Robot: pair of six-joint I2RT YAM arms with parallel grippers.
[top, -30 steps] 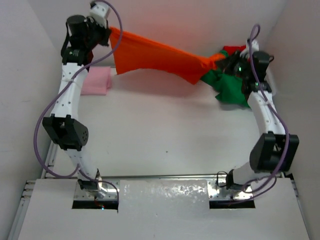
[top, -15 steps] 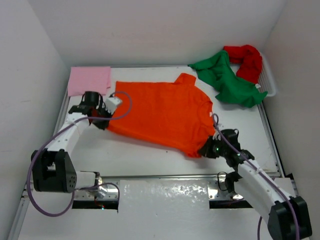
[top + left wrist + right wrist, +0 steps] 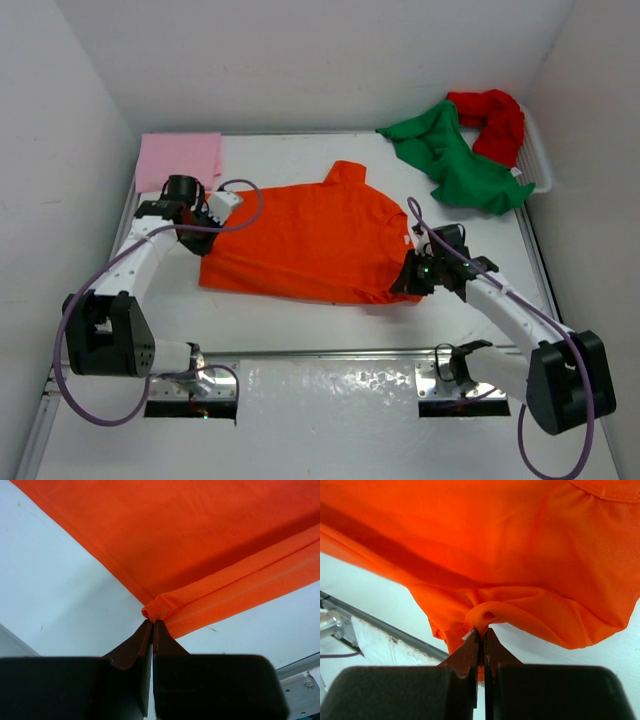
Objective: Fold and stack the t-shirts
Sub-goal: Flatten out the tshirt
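four t-shirts (image 3: 310,240), two arms (image 3: 140,265), one basket (image 3: 538,160)

The white worktop (image 3: 300,330) carries 4 t-shirts. The orange t-shirt (image 3: 310,240) lies spread across its middle, collar toward the right, 1 sleeve pointing at the far wall. The pink t-shirt (image 3: 180,160) sits folded into a flat square in the far left corner, apart from the orange one. The green t-shirt (image 3: 450,160) lies crumpled at the far right, touching the red t-shirt (image 3: 490,120), which is bunched at the white mesh basket (image 3: 538,160) by the right edge.
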